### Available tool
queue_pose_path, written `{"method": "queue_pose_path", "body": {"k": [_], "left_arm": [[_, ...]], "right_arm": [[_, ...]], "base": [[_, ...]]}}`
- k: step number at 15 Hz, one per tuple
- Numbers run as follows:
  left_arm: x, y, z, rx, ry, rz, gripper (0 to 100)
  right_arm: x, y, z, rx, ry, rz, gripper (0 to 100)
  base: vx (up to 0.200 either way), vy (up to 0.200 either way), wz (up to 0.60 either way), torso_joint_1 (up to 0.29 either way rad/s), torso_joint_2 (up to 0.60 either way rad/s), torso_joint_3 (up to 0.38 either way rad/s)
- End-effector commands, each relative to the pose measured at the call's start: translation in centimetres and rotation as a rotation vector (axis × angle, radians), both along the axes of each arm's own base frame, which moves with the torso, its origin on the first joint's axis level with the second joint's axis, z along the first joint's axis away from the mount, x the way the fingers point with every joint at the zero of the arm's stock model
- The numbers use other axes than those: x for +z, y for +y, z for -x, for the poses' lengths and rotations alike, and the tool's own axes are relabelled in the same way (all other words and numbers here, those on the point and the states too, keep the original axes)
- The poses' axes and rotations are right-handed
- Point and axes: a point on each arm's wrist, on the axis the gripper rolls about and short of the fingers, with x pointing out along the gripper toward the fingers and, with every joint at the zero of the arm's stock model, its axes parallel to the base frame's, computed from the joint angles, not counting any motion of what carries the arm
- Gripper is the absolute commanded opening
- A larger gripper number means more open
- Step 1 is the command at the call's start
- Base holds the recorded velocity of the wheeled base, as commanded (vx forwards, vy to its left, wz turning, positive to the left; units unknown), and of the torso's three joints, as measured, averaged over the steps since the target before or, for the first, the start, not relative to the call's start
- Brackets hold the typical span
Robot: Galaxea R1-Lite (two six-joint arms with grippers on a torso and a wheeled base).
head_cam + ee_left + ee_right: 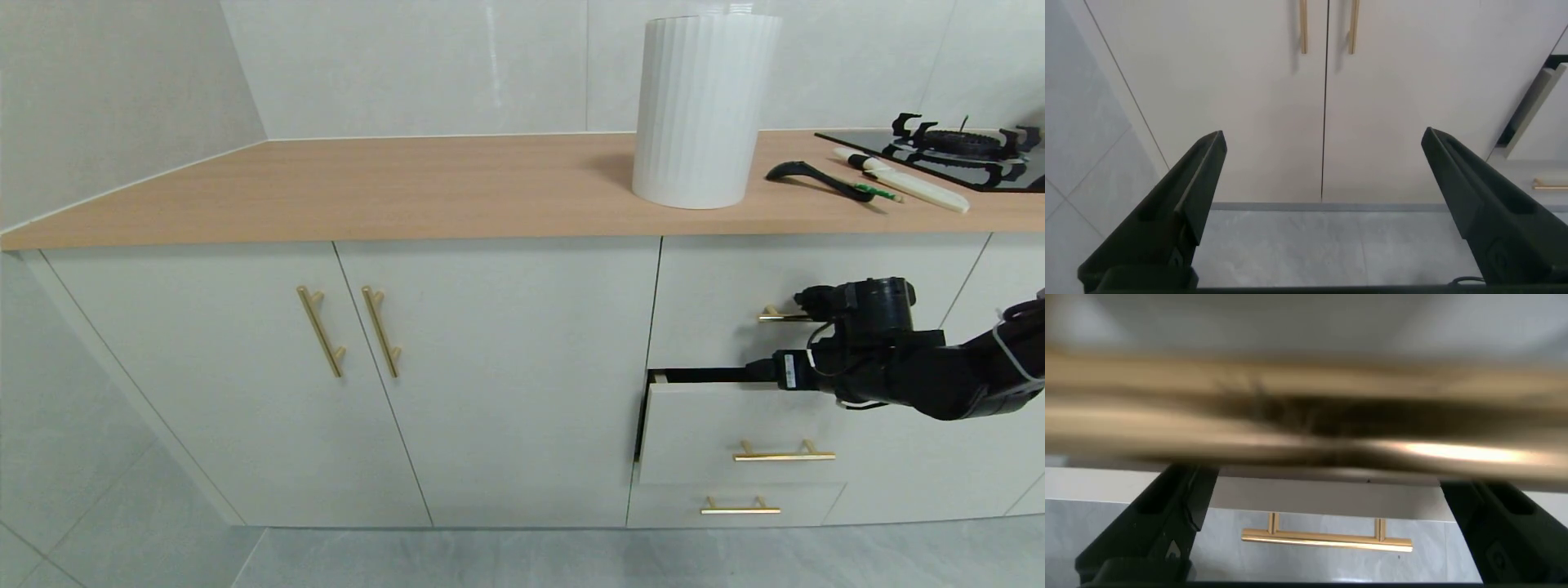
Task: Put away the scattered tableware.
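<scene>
Cabinet front (490, 367): right jaws wide apart at ajar drawer's top edge; left jaws wide apart, empty.

canister (702, 106) on countertop (408, 184) | ladle (816, 175), knife (914, 186) right of it | stove (955, 151) behind them | ajar drawer (718, 416) below

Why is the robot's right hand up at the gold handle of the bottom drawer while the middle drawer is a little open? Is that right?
Not quite. The right gripper is at the top edge of the middle drawer, not at the handle of the bottom one, as the head view shows. The middle drawer is a little open.
</scene>
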Motion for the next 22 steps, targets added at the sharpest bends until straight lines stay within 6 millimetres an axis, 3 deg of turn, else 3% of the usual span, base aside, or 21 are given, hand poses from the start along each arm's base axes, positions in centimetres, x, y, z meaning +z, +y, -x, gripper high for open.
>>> {"method": "queue_pose_path", "body": {"k": [1,6,22], "left_arm": [[0.0,0.0,0.0,0.000,0.001,0.001,100],[0.0,0.0,0.0,0.000,0.001,0.001,100],[0.0,0.0,0.0,0.000,0.001,0.001,100]], "right_arm": [[-0.9,0.3,-0.2,0.005,0.024,0.004,100],[-0.5,0.3,0.3,0.001,0.031,0.017,100],[3.4,-0.2,5.9,0.048,0.365,0.091,100]], "base": [[0.000,0.000,0.00,0.000,0.00,0.000],[0.000,0.000,0.00,0.000,0.00,0.000],[0.000,0.000,0.00,0.000,0.00,0.000]]}}
